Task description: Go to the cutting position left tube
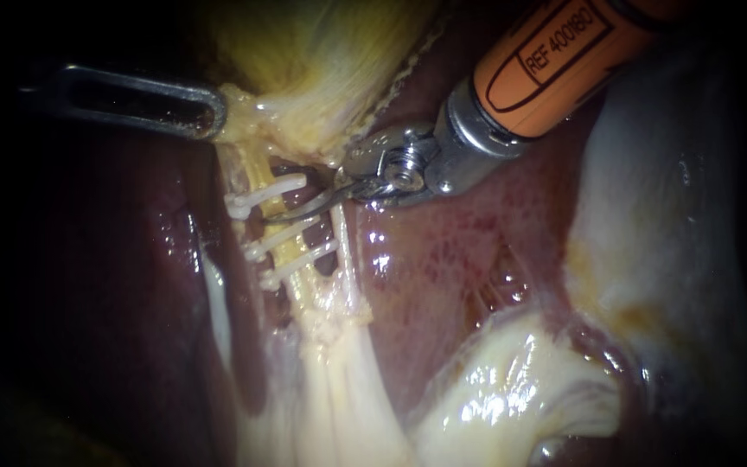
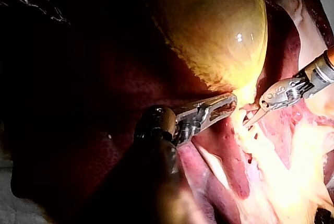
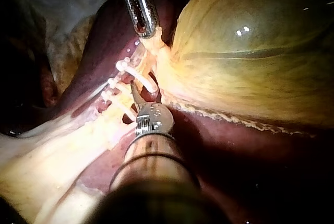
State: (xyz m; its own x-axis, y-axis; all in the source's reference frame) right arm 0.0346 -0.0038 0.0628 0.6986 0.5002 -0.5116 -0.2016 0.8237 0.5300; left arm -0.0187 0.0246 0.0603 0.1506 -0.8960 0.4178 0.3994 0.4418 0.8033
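The right instrument (image 1: 291, 212), in from two o'clock, has its blades apart across the left tube (image 1: 294, 251), seemingly between the upper two clips (image 1: 257, 199). Square them there, clear of the clips. The left instrument (image 1: 209, 112), at ten o'clock, clamps the gallbladder (image 1: 322, 52) neck.

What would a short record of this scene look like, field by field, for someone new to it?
Left instrument: jaws shut on the pale lower end of the gallbladder
Right instrument: thin curved blades open, at the tube
Clips: three white ones across the tube; the blades lie between the top one and the other two
Background: dark red liver
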